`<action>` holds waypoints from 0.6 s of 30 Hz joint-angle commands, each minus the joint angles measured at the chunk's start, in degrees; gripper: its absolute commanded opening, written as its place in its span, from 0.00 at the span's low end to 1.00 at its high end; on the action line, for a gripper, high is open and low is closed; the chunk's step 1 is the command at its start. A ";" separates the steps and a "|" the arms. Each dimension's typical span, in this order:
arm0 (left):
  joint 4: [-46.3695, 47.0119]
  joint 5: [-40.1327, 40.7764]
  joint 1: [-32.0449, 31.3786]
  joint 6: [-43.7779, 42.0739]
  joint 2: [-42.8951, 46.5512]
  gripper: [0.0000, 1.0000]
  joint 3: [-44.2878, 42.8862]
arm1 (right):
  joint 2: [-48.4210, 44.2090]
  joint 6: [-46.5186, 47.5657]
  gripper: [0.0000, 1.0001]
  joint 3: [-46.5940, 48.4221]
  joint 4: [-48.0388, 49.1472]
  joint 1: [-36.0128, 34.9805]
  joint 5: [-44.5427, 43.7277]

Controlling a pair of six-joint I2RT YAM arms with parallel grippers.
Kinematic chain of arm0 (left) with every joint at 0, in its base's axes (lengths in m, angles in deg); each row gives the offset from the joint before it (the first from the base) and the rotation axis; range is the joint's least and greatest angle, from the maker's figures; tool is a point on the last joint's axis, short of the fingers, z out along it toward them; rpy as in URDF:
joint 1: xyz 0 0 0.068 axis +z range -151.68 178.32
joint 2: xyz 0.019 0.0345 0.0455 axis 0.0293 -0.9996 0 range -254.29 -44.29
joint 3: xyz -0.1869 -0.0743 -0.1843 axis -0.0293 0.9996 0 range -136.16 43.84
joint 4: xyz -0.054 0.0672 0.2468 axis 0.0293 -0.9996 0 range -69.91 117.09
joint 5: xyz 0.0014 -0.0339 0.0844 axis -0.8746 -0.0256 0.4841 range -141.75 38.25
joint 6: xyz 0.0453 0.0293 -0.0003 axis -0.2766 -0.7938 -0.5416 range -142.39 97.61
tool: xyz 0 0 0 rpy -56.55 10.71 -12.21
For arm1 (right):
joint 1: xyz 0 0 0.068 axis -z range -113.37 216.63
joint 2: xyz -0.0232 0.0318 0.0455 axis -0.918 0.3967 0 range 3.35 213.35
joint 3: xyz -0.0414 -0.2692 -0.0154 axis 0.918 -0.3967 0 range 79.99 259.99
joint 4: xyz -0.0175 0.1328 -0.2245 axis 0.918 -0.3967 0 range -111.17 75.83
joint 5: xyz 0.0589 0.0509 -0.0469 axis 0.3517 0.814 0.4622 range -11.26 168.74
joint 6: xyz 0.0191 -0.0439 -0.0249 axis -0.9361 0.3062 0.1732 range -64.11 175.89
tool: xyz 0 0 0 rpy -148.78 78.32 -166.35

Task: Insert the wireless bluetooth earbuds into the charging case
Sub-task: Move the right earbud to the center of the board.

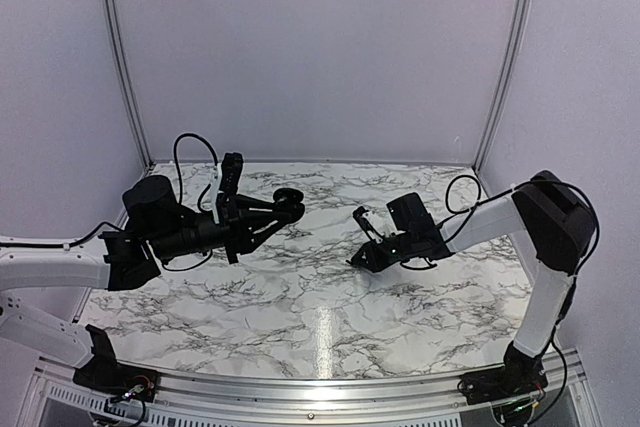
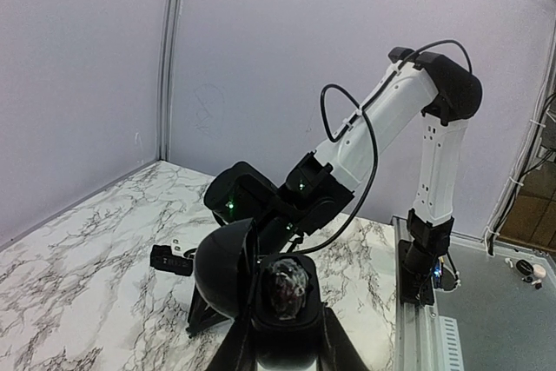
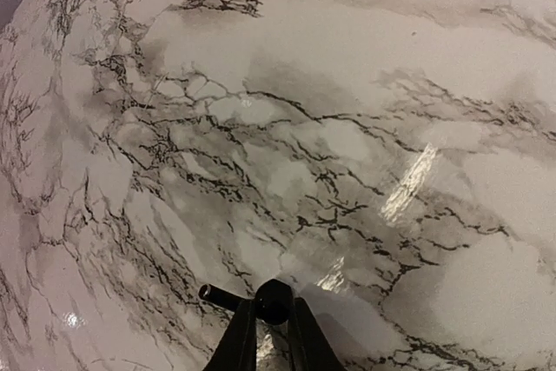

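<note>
My left gripper (image 1: pixel 289 204) is shut on the charging case (image 1: pixel 291 196), which here is a black round clamshell, held above the table's back middle. In the left wrist view the case (image 2: pixel 287 301) sits between my fingers (image 2: pixel 233 347) with its lid (image 2: pixel 221 267) swung open to the left and a glossy mottled cavity showing. My right gripper (image 1: pixel 356 259), low over the table right of centre, is shut on one small black earbud (image 3: pixel 274 300), whose stem sticks out to the left. My right gripper (image 3: pixel 272 323) holds it just above the marble. I see no second earbud and no cream-white case.
The marble table (image 1: pixel 300 297) is bounded by white walls at the back and sides and a metal rail (image 1: pixel 320 392) at the near edge. The right arm (image 2: pixel 391 119) stands across from the left wrist camera, behind the case.
</note>
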 commanded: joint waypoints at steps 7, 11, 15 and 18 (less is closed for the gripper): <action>-0.16 0.32 0.25 -0.55 0.72 0.00 0.33 | -8.07 -10.04 0.14 -7.50 1.90 -8.21 -2.32; -0.15 0.22 0.33 -0.51 0.45 0.00 0.35 | -9.12 -12.01 0.14 -8.28 2.10 -11.61 -1.92; -0.12 0.23 0.33 -0.41 0.38 0.00 0.31 | -11.14 -12.28 0.16 -7.91 1.46 -11.85 -1.67; -0.12 0.22 0.29 -0.34 0.35 0.00 0.25 | -11.62 -10.40 0.20 -4.02 -4.51 -9.08 -3.48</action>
